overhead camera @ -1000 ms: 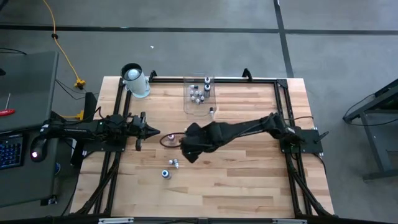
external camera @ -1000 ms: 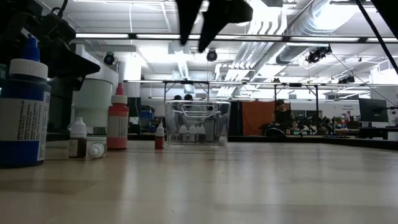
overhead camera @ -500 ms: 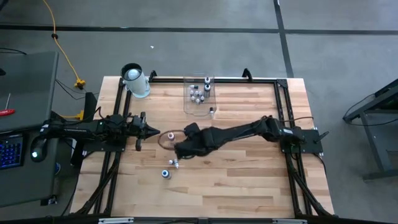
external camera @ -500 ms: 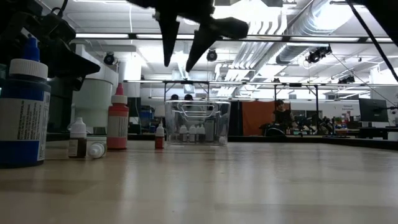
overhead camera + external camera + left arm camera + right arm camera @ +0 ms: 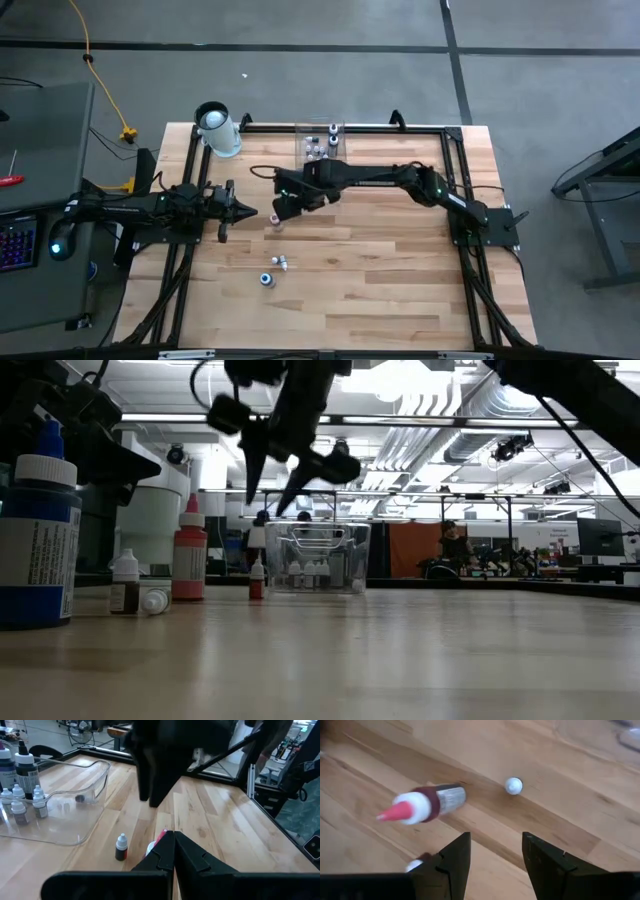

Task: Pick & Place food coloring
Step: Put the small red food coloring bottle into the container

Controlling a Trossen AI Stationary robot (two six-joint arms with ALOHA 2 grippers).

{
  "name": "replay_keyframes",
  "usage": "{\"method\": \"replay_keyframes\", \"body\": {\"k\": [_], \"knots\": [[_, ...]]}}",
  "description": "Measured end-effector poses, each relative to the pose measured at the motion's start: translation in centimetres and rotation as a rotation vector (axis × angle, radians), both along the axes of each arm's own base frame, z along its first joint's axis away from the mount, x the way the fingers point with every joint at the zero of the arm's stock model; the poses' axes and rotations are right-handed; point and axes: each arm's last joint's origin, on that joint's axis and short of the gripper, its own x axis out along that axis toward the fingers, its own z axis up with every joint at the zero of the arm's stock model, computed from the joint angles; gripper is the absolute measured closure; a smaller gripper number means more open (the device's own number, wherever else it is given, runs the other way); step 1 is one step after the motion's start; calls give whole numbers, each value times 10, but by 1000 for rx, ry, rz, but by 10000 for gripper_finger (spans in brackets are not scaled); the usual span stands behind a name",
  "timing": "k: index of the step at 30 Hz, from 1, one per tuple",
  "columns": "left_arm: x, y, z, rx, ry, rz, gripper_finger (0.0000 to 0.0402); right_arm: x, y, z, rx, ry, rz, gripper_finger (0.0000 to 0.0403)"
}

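Note:
My right gripper [image 5: 283,207] hangs open above the table's middle, pointing steeply down, near a pink-tipped red food coloring bottle [image 5: 422,804] and a tiny white-capped one [image 5: 514,785]; both stand on the table, untouched. In the low view its fingertips [image 5: 268,490] are about level with the red bottle's tip. Two more bottles [image 5: 275,272] stand toward the near edge. The clear bin [image 5: 321,152] at the far side holds several small bottles. My left gripper [image 5: 246,213] waits shut at the left.
A big white cylinder [image 5: 216,130] stands at the far left corner. A black frame [image 5: 450,140] borders the table. In the low view, a large blue-capped bottle [image 5: 38,540] stands very close to the camera, with small bottles [image 5: 140,588] beside the red one [image 5: 190,550].
My right gripper has swung from the table's middle toward the far edge and a little left, sinking lower and rolling about its own axis. It now hangs near the pink-tipped bottle, still open. No bottle has moved.

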Motion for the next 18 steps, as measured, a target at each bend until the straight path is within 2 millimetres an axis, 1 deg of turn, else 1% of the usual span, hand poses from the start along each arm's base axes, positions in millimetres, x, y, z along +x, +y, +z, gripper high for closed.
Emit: {"method": "replay_keyframes", "body": {"k": [2,5,7,12,18], "knots": [[0,0,0,0,-1,2,401,3,-5,-9,4,12,36,236],[0,0,0,0,-1,2,401,6,-12,-17,-27,3,137,236],[0,0,0,0,-1,2,401,9,-14,-19,-75,-11,244,236],[0,0,0,0,-1,2,401,15,-17,-36,-219,7,459,236],[0,0,0,0,-2,3,401,14,-19,-37,-324,33,642,236]]}}
